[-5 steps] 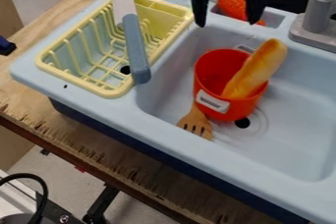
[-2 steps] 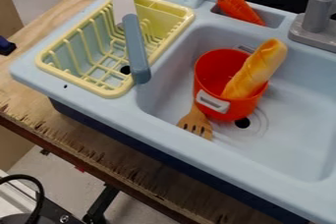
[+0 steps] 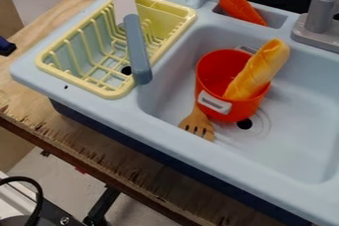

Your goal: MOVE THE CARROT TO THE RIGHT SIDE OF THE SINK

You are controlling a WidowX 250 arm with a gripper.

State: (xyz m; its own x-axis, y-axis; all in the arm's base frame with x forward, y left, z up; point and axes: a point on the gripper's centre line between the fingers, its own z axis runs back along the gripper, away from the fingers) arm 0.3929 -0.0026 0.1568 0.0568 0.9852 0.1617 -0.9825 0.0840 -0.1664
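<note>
Camera view, status: the carrot lies at a slant in the small recess at the back of the sink, between the dish rack and the faucet. It is outside the basin. If the target is the basin's right-hand side, the task appears undone. Left to do: grip the carrot, lift it clear of the recess wall, carry it right and release it. The opening of the gripper's jaws, and whether they hold anything, cannot be determined from where I stand.

Containers: the recess holds the carrot, whose wide end sits up at the recess's left edge. The red cup stands in the basin, with a bread loaf leaning out over its right rim. A wooden fork lies beside the cup, prongs toward the front. The yellow rack bears a knife, its handle crossing the rack's right rim.
</note>
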